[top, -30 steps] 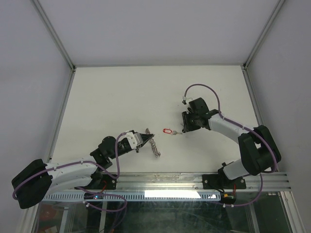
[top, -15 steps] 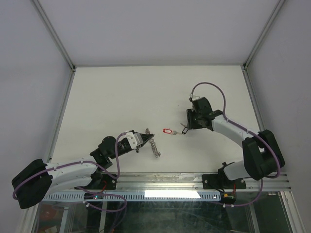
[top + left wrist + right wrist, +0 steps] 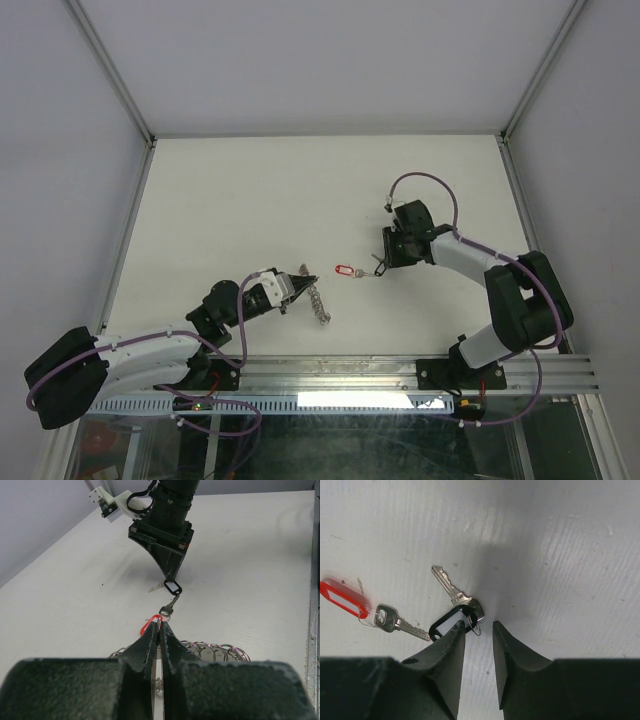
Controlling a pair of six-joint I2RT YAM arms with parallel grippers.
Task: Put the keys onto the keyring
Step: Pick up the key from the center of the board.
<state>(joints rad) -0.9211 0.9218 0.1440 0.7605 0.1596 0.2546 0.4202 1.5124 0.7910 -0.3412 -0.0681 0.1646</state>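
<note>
keys (image 3: 451,591) carry red and black tags (image 3: 340,598) with pale windows; right fingers (image 3: 445,665) apart, left fingers (image 3: 147,650) clamping keyring (image 3: 215,650).

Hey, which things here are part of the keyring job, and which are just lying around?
For the job: keyring, red-tagged key, black-tagged key.
Just there: table, metal rail, purple cables.

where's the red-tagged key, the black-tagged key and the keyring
red-tagged key (image 3: 343,598): right wrist view, on its red plastic tag.
black-tagged key (image 3: 450,588): right wrist view, on its silver blade.
keyring (image 3: 211,650): left wrist view, on the wire loops along its rim.
</note>
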